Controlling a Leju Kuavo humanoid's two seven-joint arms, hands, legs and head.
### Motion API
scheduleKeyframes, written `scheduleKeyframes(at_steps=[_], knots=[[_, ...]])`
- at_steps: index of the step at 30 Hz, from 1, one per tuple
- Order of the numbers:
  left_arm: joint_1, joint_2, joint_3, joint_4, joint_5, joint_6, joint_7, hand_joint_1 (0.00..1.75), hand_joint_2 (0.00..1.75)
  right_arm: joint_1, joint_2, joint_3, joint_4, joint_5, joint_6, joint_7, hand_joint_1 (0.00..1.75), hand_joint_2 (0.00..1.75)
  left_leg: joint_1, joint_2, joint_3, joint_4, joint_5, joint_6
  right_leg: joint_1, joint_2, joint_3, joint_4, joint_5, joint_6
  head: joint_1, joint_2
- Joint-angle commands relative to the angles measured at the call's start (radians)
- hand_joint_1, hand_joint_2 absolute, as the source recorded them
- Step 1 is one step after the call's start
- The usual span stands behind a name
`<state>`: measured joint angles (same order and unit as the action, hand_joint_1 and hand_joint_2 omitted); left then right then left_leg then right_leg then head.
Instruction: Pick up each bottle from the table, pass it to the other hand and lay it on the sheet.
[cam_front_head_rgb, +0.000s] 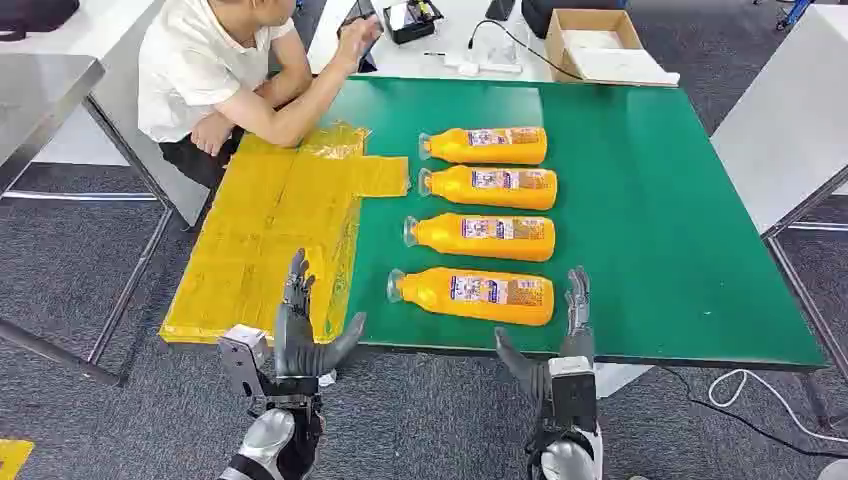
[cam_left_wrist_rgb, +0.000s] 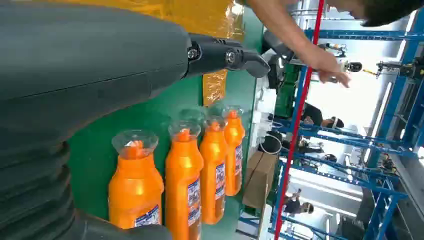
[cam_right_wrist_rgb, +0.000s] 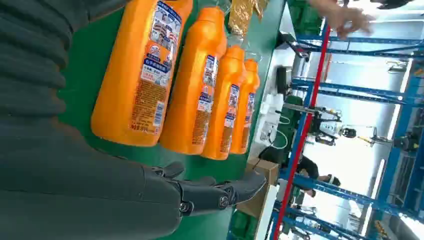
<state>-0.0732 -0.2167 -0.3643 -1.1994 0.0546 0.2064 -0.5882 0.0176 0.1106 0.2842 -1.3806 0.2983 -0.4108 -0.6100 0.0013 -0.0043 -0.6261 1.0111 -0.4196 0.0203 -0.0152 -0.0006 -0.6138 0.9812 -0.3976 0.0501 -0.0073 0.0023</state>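
Four orange bottles lie on their sides in a column on the green table (cam_front_head_rgb: 650, 200), clear caps pointing toward the yellow sheet (cam_front_head_rgb: 270, 230): nearest bottle (cam_front_head_rgb: 472, 295), second bottle (cam_front_head_rgb: 482, 237), third bottle (cam_front_head_rgb: 489, 187), farthest bottle (cam_front_head_rgb: 485, 145). All are parallel, close together but apart, each with a printed label facing up. The sheet is crinkled and flat on the table's left part, with nothing on it.
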Motion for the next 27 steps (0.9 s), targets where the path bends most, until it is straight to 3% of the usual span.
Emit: scheduleKeyframes(at_steps=[1, 5, 8, 13, 17, 27], knots=[[-0.013, 0.019, -0.006, 0.035, 0.010, -0.012, 0.007, 0.00, 1.75, -0.014, -0.013, 0.007, 0.042, 0.031, -0.029, -0.006, 0.00, 1.75, 0.001, 0.001, 0.007, -0.001, -0.003, -0.001, 0.001, 0.000, 0.006, -0.001, -0.002, -0.002, 0.000, 0.000], [0.000, 0.017, -0.002, 0.025, 0.012, -0.012, 0.006, 0.00, 1.75, -0.028, -0.025, 0.016, 0.064, 0.088, -0.079, -0.001, 0.00, 1.75, 0.001, 0.001, 0.008, -0.001, -0.003, -0.001, 0.001, 0.001, 0.007, -0.001, -0.003, -0.002, 0.000, 0.000], [0.001, 0.020, -0.013, 0.031, -0.010, 0.004, 0.000, 0.00, 1.75, -0.069, -0.067, 0.038, 0.129, 0.233, -0.141, 0.072, 0.00, 1.75, 0.000, 0.002, 0.006, -0.001, -0.002, -0.001, 0.001, 0.001, 0.006, -0.002, -0.001, -0.002, 0.000, 0.000], [-0.027, 0.016, -0.035, 0.051, -0.020, -0.022, 0.005, 0.00, 1.75, -0.216, -0.155, 0.043, 0.320, 0.491, -0.209, 0.194, 0.00, 1.75, 0.000, 0.002, 0.005, -0.001, -0.001, 0.000, 0.001, 0.002, 0.005, -0.002, 0.000, -0.001, 0.000, 0.000], [-0.046, 0.011, -0.037, 0.072, -0.021, -0.043, 0.010, 0.00, 1.75, -0.316, -0.212, 0.069, 0.424, 0.635, -0.163, 0.279, 0.00, 1.75, 0.000, 0.002, 0.006, -0.001, -0.001, 0.000, 0.001, 0.001, 0.007, -0.002, 0.000, -0.002, 0.000, 0.000], [-0.054, 0.008, -0.040, 0.086, -0.022, -0.053, 0.011, 0.00, 1.75, -0.350, -0.222, 0.101, 0.471, 0.680, -0.144, 0.306, 0.00, 1.75, -0.001, 0.001, 0.008, 0.000, -0.003, -0.001, 0.000, 0.001, 0.008, -0.001, -0.002, -0.001, 0.000, 0.000]])
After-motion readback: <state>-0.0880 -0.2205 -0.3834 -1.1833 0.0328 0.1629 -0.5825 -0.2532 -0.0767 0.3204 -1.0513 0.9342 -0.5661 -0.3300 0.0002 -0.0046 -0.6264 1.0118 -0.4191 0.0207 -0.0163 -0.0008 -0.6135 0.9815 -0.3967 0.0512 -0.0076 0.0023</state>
